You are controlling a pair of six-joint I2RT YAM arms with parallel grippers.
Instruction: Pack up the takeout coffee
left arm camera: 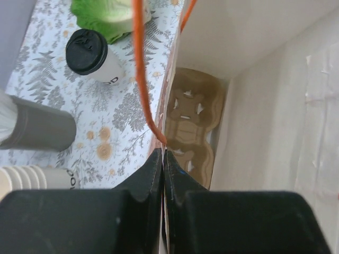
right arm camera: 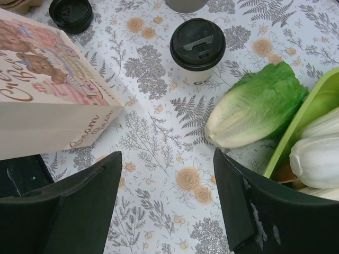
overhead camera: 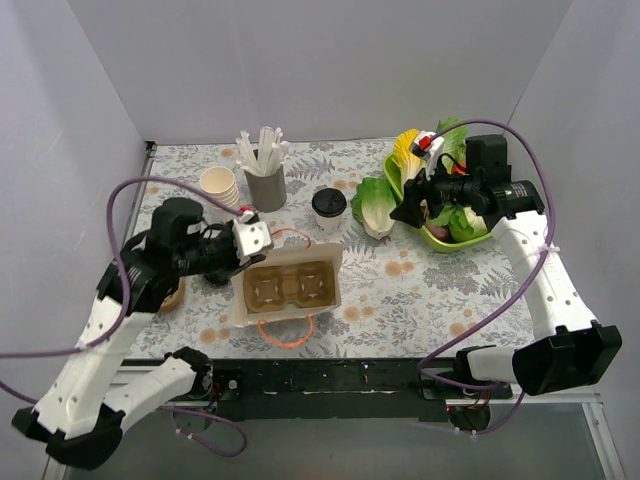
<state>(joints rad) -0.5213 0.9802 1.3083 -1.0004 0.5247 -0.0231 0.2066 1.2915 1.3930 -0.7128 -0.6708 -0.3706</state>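
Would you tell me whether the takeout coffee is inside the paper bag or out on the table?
Out: the takeout coffee stands upright, lidded, on the table, apart from the paper bag, whose cup carrier is empty.

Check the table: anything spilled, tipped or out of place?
Nothing spilled. The takeout coffee stands upright, lid on. Oddities: one lettuce head lies on the table beside the green bowl, not in it, and a stack of black lids sits near the paper bag.
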